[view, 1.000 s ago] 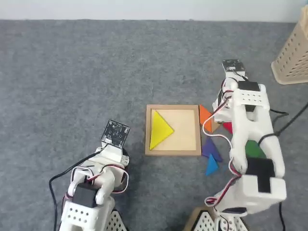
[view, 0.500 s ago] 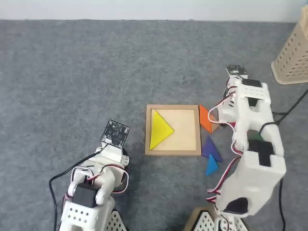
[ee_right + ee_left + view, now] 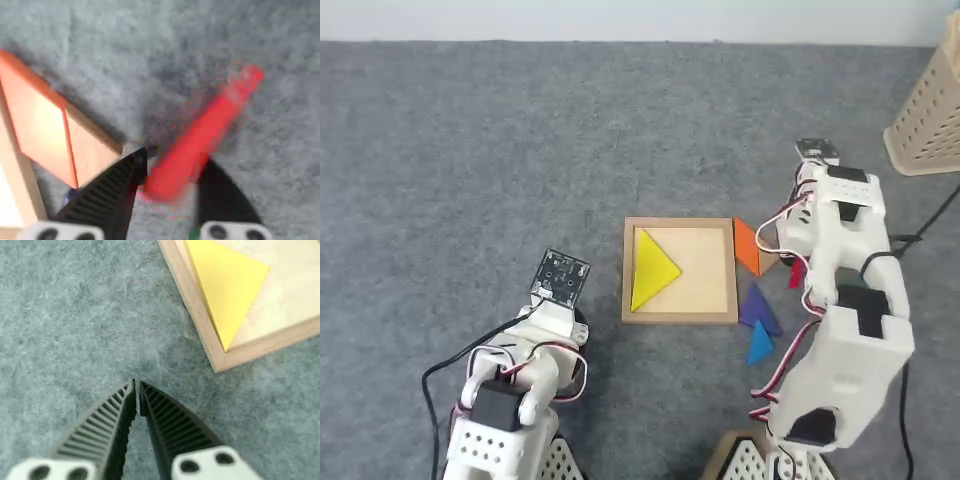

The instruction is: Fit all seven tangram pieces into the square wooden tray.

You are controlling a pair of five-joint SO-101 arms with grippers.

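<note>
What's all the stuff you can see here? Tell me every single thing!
table: one, grey and fuzzy, under everything.
wooden tray: one, light wood, middle of the table.
yellow triangle: one, yellow, inside the tray at its left side.
orange piece: one, orange, by the tray's right edge.
purple piece: one, purple, outside the tray's near right corner.
blue triangle: one, blue, next to the purple piece.
red piece: one, red, in the right gripper.
basket: one, beige, far right.
left gripper: one, black, shut, empty, near the tray.
right gripper: one, black, holding the red piece.
</note>
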